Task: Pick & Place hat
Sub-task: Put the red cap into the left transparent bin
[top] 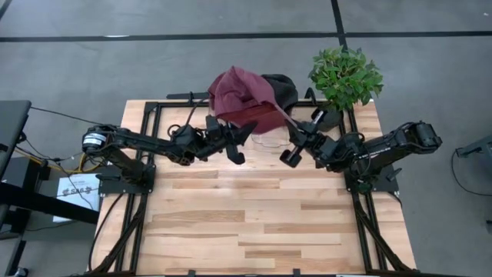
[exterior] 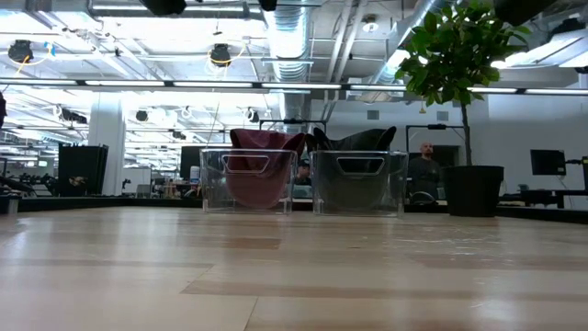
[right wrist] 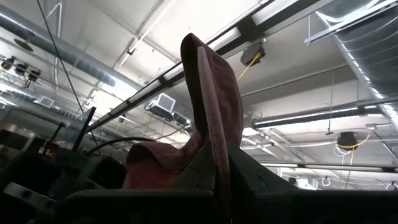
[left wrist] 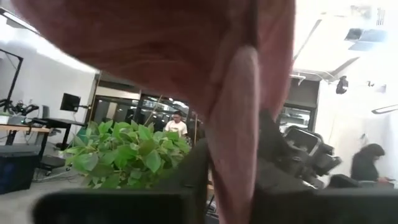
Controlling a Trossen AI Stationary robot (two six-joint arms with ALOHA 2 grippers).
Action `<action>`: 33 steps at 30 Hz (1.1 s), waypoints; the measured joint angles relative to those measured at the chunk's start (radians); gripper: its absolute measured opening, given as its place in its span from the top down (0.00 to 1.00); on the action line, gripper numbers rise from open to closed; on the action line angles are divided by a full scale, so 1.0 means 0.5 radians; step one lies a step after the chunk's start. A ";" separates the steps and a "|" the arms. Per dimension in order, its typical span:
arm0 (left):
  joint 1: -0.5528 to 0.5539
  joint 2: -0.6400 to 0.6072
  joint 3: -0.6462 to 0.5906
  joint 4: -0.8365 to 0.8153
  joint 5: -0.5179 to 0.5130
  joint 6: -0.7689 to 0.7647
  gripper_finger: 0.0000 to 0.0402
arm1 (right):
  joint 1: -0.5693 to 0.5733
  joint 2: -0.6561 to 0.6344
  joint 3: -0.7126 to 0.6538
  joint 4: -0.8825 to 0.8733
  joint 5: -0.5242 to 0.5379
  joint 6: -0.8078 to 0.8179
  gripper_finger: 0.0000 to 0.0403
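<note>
The maroon hat (top: 242,96) is spread wide between both grippers, above the far end of the table. My left gripper (top: 240,137) is at its near left edge and my right gripper (top: 298,135) at a strip running off its right side; both are shut on it. In the wrist views the cloth (left wrist: 186,56) (right wrist: 211,99) stands above the fingers. In the low view, maroon cloth (exterior: 257,170) fills the left clear bin. I cannot tell whether it is the same hat. Neither gripper shows in that view. My left gripper (left wrist: 230,193) pinches a fold of the maroon hat (left wrist: 235,124) between its two fingers (left wrist: 186,180). The fingers tilt upward, and the cloth spreads wide above them, clear of the table. My right gripper (right wrist: 219,183) pinches a narrow fold of the hat (right wrist: 217,143) between its two fingers (right wrist: 199,177), which tilt upward. The cloth rises above them. Seen from above, that strip (top: 283,114) runs straight from the hat's body to the gripper.
A black hat (top: 280,86) (exterior: 356,170) sits in the right clear bin (exterior: 358,184), beside the left bin (exterior: 246,198). A potted plant (top: 346,75) (exterior: 473,188) stands at the far right corner. The bare wood tabletop (top: 254,223) stretches toward the near edge. People show in the room beyond.
</note>
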 joint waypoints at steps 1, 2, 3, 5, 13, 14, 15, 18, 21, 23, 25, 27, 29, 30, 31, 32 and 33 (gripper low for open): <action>0.006 0.000 0.000 0.000 0.005 -0.003 0.91 | 0.000 0.000 0.000 0.000 -0.008 -0.001 0.99; 0.011 0.000 0.000 0.001 0.021 -0.005 0.95 | 0.001 0.000 0.000 -0.001 -0.011 0.000 0.99; 0.013 -0.001 0.000 0.002 0.033 -0.006 0.96 | 0.001 0.000 0.000 -0.001 -0.011 -0.001 0.99; 0.017 -0.002 0.000 0.002 0.036 -0.004 0.96 | 0.001 0.000 0.000 -0.002 -0.010 0.000 0.99; 0.019 -0.003 0.000 0.002 0.103 0.005 0.97 | 0.002 -0.002 0.001 -0.026 -0.003 0.005 0.95; 0.020 -0.003 0.000 0.001 0.103 0.006 0.97 | 0.002 -0.002 0.001 -0.036 -0.003 0.007 0.94; 0.020 -0.003 0.000 0.000 0.103 0.009 0.97 | 0.004 -0.001 0.001 -0.048 -0.002 0.009 0.92; 0.020 -0.004 0.000 -0.009 0.108 0.056 0.97 | 0.004 0.001 0.000 -0.091 0.004 0.013 0.87; 0.014 -0.004 0.000 -0.047 0.143 0.067 0.97 | 0.000 0.009 -0.002 -0.173 0.026 0.009 0.81; 0.014 -0.017 0.000 -0.065 0.145 0.067 0.97 | -0.011 0.007 -0.002 -0.194 0.046 -0.037 0.77; 0.016 -0.036 0.000 -0.078 0.142 0.066 0.97 | -0.014 0.007 -0.002 -0.208 0.099 -0.086 0.71; 0.016 -0.060 0.000 -0.116 0.123 0.085 0.97 | -0.015 0.006 -0.002 -0.207 0.171 -0.103 0.65; 0.016 -0.110 -0.001 -0.214 0.106 0.134 0.97 | -0.010 0.005 -0.002 -0.207 0.248 -0.109 0.58; 0.015 -0.144 -0.001 -0.278 0.085 0.158 0.97 | -0.006 0.001 -0.002 -0.207 0.277 -0.110 0.54; 0.014 -0.176 -0.001 -0.328 0.056 0.174 0.97 | 0.000 -0.005 -0.002 -0.207 0.299 -0.112 0.51; 0.014 -0.216 -0.001 -0.398 0.032 0.196 0.97 | 0.007 -0.009 -0.002 -0.207 0.325 -0.117 0.48; 0.014 -0.252 -0.001 -0.470 -0.001 0.209 0.97 | 0.009 -0.010 -0.002 -0.206 0.342 -0.118 0.45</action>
